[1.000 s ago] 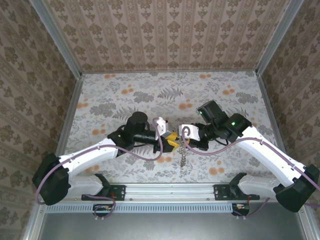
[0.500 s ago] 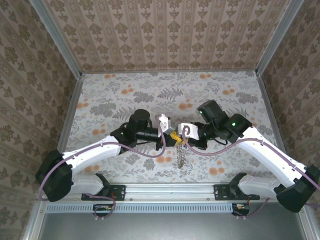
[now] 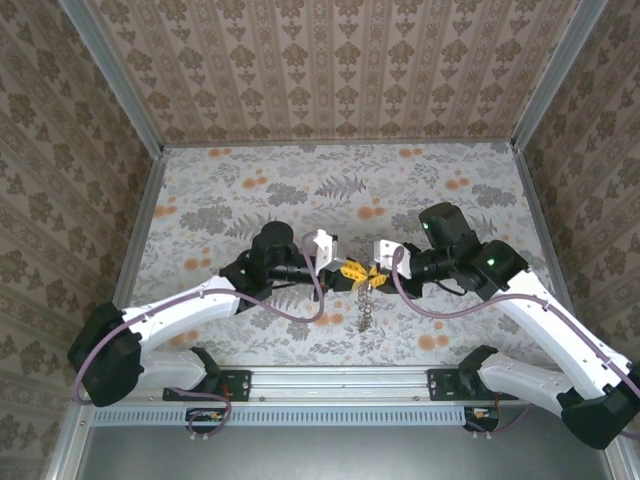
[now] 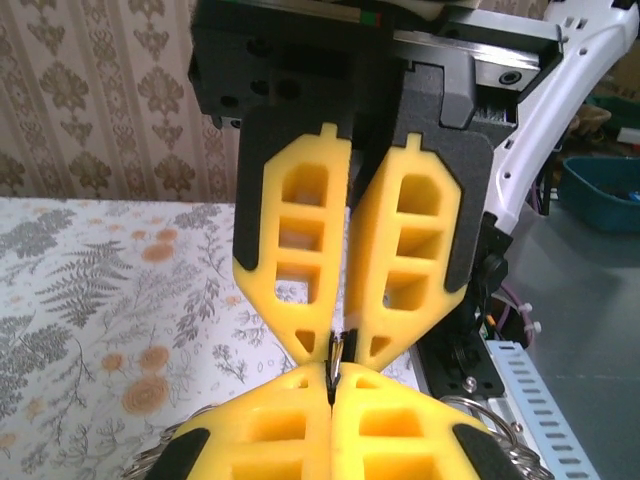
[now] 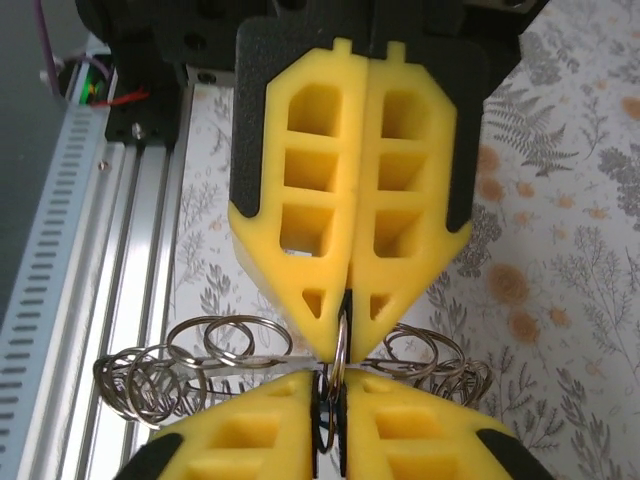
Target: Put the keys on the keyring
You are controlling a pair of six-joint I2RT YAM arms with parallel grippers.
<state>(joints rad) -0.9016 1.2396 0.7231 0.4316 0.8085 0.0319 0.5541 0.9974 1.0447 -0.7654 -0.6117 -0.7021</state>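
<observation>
Pinches one thin keyring (image 5: 340, 340) tip to tip, left fingers (image 5: 400, 203) closed on it and right fingers (image 4: 300, 205) opening, above the bench (image 3: 250, 190); keys (image 3: 366, 305) dangling below; probably mid-task, threading seemingly unfinished

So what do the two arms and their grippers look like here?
Both arms have white shell links with black joints and bases; the left arm and right arm each carry a looping purple cable. Green lights glow on the right arm's joints. The left gripper and right gripper have yellow, window-cut fingers tapering to points on black backing plates.
</observation>
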